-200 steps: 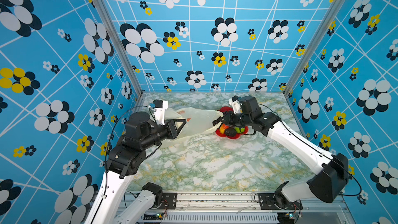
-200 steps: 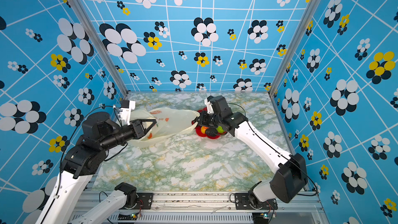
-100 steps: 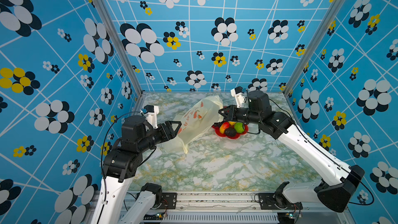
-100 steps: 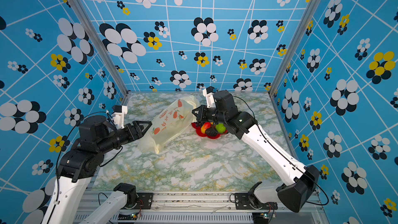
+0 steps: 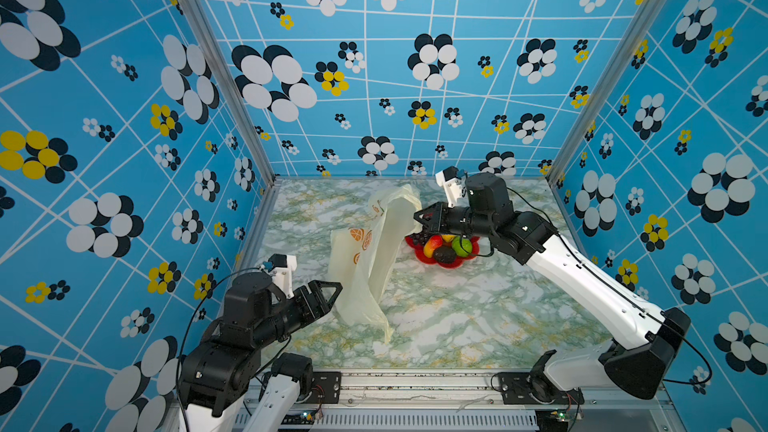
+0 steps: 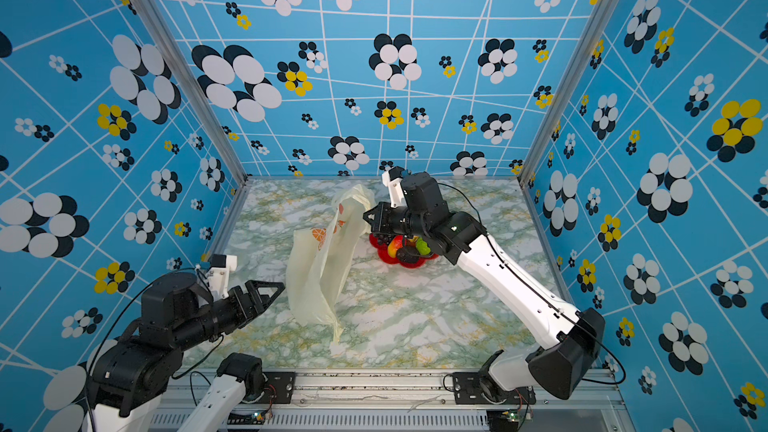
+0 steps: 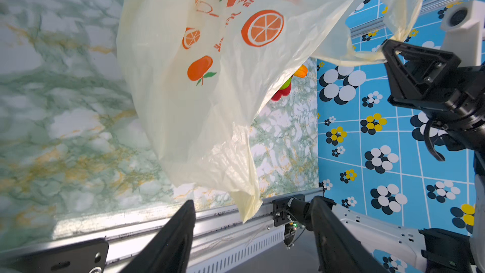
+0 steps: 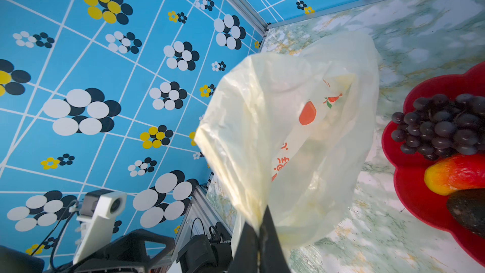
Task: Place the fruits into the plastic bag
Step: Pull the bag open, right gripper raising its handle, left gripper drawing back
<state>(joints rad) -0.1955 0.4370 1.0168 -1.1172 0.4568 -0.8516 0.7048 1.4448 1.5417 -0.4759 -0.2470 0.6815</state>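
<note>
**Left gripper lets go, bag now hangs from right**

Released since a second ago, the plastic bag (image 5: 370, 259) dangles from the pinching right gripper (image 5: 419, 218), beside the fruits (image 5: 446, 247) on their red plate (image 5: 451, 263). Left gripper (image 5: 328, 295) gapes empty. Next: spread the mouth.

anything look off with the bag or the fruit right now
The plastic bag hangs limp and collapsed, pinched by one handle in the right gripper, with no open mouth showing. The left gripper is open and empty. The fruits sit undisturbed on the red plate.

plastic bag (image 7: 199, 106): thin translucent film | plate (image 8: 420, 200): glossy plastic | table (image 5: 457, 317): smooth marble-look
</note>
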